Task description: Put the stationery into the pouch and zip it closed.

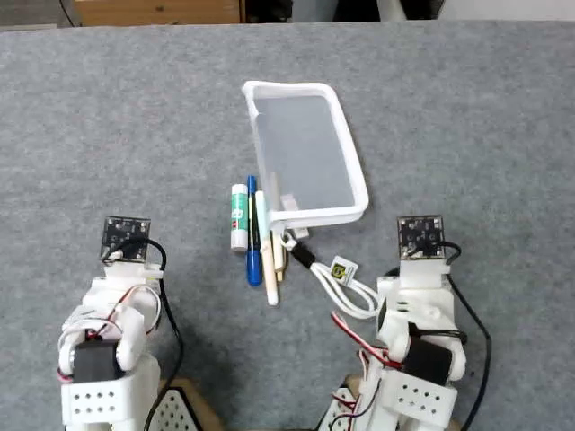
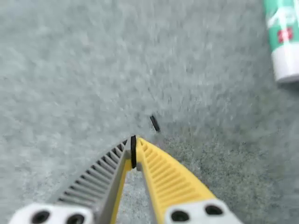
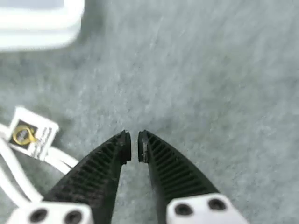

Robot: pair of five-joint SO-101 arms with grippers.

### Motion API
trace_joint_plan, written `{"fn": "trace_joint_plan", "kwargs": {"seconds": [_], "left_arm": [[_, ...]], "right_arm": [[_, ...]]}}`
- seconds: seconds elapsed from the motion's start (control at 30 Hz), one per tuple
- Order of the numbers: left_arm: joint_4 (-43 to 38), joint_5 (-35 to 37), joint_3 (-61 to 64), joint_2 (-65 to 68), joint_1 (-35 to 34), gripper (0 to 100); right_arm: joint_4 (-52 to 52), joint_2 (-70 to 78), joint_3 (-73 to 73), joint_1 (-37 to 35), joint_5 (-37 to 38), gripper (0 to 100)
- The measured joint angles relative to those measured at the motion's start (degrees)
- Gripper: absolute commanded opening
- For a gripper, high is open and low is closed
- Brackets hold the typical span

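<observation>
A white mesh pouch (image 1: 305, 153) lies flat at the table's middle, its corner (image 3: 39, 23) also showing in the right wrist view. Beside its near left edge lie a green-and-white glue stick (image 1: 239, 215), a blue pen (image 1: 253, 238), a white pen (image 1: 267, 260) and a wooden pencil (image 1: 279, 265), side by side. My left gripper (image 2: 133, 151) is shut and empty over bare cloth, left of the glue stick (image 2: 282, 37). My right gripper (image 3: 133, 142) hangs slightly open and empty over the cloth, right of the pouch's cord.
A looped white cord (image 1: 346, 292) with a small tag (image 1: 340, 268) trails from the pouch's near corner toward the right arm (image 1: 418, 332). The left arm (image 1: 108, 332) stands at the near left. A grey cloth (image 1: 476, 135) covers the table. A tiny black scrap (image 2: 154, 123) lies there.
</observation>
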Motion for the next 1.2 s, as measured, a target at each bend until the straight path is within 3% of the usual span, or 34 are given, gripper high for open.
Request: {"fn": "trace_joint_plan", "kwargs": {"seconds": [0.37, 0.5, 0.6, 0.77, 0.87, 1.0, 1.1, 1.2], "left_arm": [[12.6, 0.0, -22.2, -0.4, 0.0, 3], [15.8, -0.2, -27.8, 0.8, -2.6, 3], [17.8, -2.4, -32.0, 4.2, -8.2, 3], [18.4, -7.7, -43.4, 8.5, -18.6, 3], [20.2, -10.8, -53.6, 9.3, -20.7, 3], [25.1, -9.5, -62.3, 9.8, -21.1, 3], [27.0, -7.4, -62.6, 12.3, -21.2, 3], [27.2, -5.7, -60.4, 17.6, -21.2, 3]], "right_arm": [[16.5, -0.2, -24.7, 0.0, 0.1, 5.8], [22.9, 1.0, -33.6, 0.4, 2.3, 14.5], [24.7, 6.1, -40.7, 6.0, 5.1, 17.2], [25.8, 16.9, -56.9, 23.6, 8.6, 17.7], [28.1, 20.6, -66.5, 30.0, 9.0, 17.8], [33.5, 21.6, -73.2, 31.2, 9.4, 22.1], [33.9, 21.7, -73.2, 31.2, 9.4, 27.9], [34.0, 22.9, -70.8, 27.5, 10.3, 25.5]]}}
